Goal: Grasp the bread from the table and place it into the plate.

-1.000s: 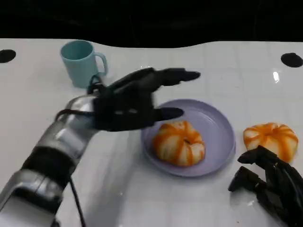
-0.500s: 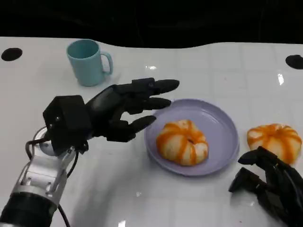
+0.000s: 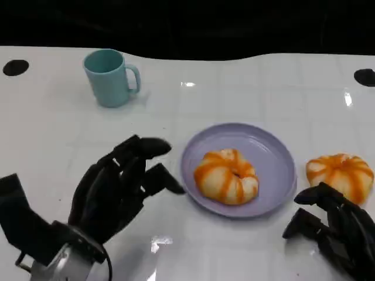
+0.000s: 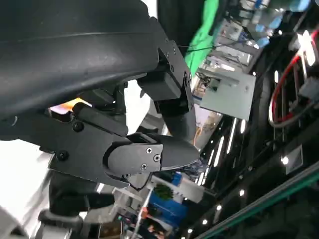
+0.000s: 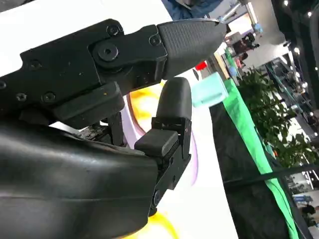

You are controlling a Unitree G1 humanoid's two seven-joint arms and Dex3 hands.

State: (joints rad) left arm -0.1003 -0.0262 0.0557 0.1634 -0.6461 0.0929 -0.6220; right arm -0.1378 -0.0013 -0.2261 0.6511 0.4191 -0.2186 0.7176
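An orange-and-white striped bread (image 3: 226, 175) lies inside the lavender plate (image 3: 272, 152) in the head view. A second striped bread (image 3: 340, 174) rests on the white table to the right of the plate. My left hand (image 3: 120, 187) hovers low to the left of the plate, fingers partly curled and holding nothing. My right hand (image 3: 336, 231) sits at the lower right just in front of the second bread, fingers apart and empty. In the right wrist view, that hand's fingers (image 5: 174, 104) frame a slice of the plate (image 5: 192, 154) and orange bread (image 5: 144, 104).
A teal mug (image 3: 110, 77) stands at the back left of the white table (image 3: 53, 134). Dark round holes mark the table's far corners, one at the left (image 3: 14, 67) and one at the right (image 3: 364, 76). The table's far edge meets a black background.
My left hand has drawn back from above the plate's left rim toward the lower left, still empty. The bread in the plate and the right hand have stayed put.
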